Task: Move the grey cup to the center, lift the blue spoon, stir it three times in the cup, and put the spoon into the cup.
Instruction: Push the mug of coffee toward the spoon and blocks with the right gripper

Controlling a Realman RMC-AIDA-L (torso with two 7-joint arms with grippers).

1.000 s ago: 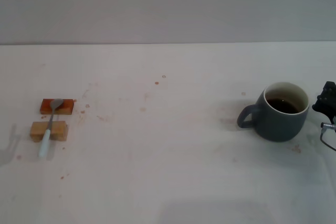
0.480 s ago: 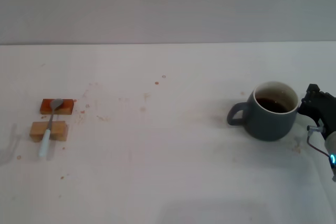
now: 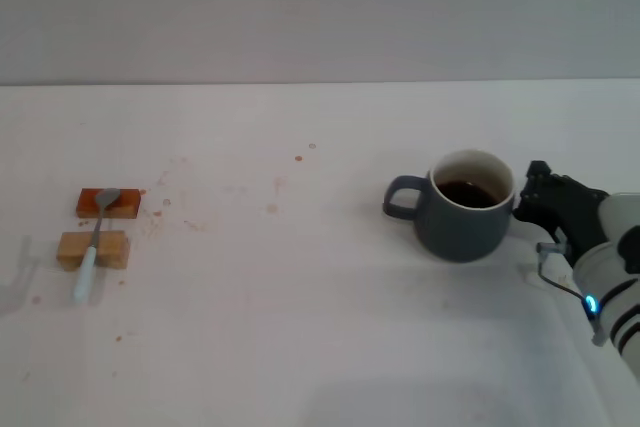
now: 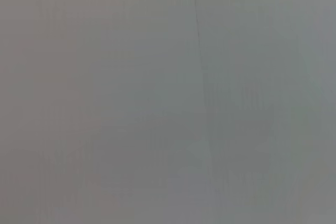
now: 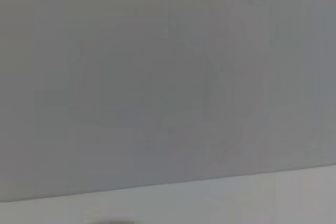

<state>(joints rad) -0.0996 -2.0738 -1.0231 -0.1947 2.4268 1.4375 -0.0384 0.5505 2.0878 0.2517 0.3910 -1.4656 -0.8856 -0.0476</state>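
Note:
The grey cup (image 3: 462,209) stands upright on the white table, right of the middle, with dark brown liquid inside and its handle pointing left. My right gripper (image 3: 540,199) is against the cup's right side, level with its rim. The blue spoon (image 3: 93,245) lies far left. Its grey bowl rests on a red-brown block (image 3: 126,204) and its pale blue handle lies across a tan block (image 3: 113,249). The left gripper is out of view. Both wrist views show a plain grey wall, the right one also a strip of the white table along the bottom.
The white table (image 3: 300,327) carries small brown stains around the left and middle. The right arm's white forearm (image 3: 615,287) reaches in from the lower right corner. The table's far edge meets a grey wall (image 3: 320,17).
The right gripper has moved left across the table, and the grey cup has slid left with it, from near the right edge toward the middle. The spoon has not moved.

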